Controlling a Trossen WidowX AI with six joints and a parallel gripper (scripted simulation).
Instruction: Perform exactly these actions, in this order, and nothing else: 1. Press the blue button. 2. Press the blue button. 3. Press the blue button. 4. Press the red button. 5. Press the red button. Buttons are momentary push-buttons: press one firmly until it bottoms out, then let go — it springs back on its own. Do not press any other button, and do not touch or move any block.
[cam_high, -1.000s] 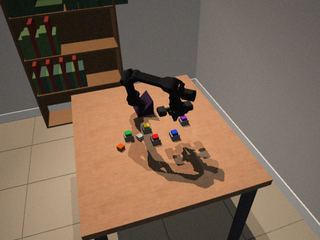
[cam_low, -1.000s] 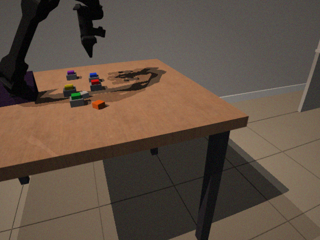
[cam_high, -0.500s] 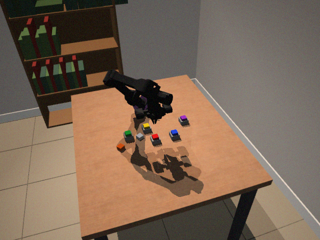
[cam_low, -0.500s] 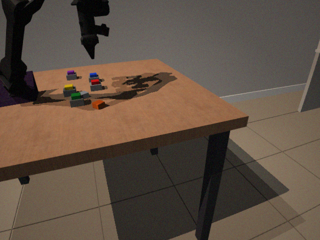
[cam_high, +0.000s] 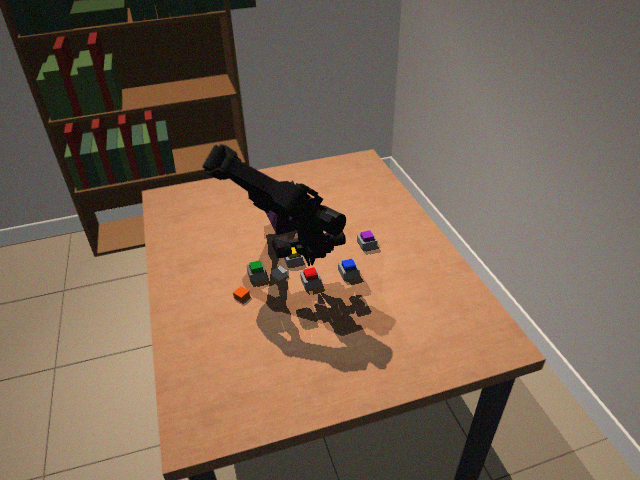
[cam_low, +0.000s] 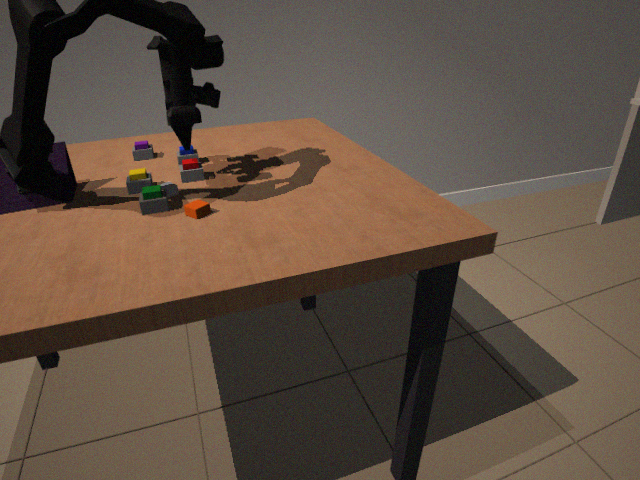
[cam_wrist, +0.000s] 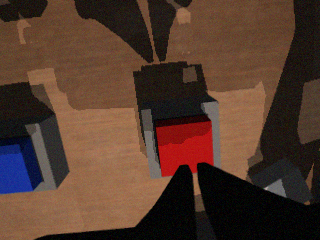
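The red button (cam_high: 310, 273) (cam_low: 190, 164) (cam_wrist: 185, 147) stands raised in its grey housing. My gripper (cam_high: 311, 262) (cam_low: 187, 148) (cam_wrist: 192, 172) is shut and empty, with its tips above the red button; in the wrist view they overlap its near edge. The tips look a little above the cap, and I see no contact. The blue button (cam_high: 348, 265) (cam_low: 185, 150) (cam_wrist: 15, 167) stands raised to one side of the red one, at the left edge of the wrist view. In the exterior view the fingertips partly cover it.
A green button (cam_high: 255, 267) (cam_low: 152, 192), a yellow button (cam_high: 293, 252) (cam_low: 138, 174) and a purple button (cam_high: 367, 236) (cam_low: 141, 145) stand around. A grey-white block (cam_high: 279, 273) (cam_low: 168, 189) (cam_wrist: 277, 189) lies beside the red button. An orange block (cam_high: 241, 293) (cam_low: 197, 208) lies near the green button.
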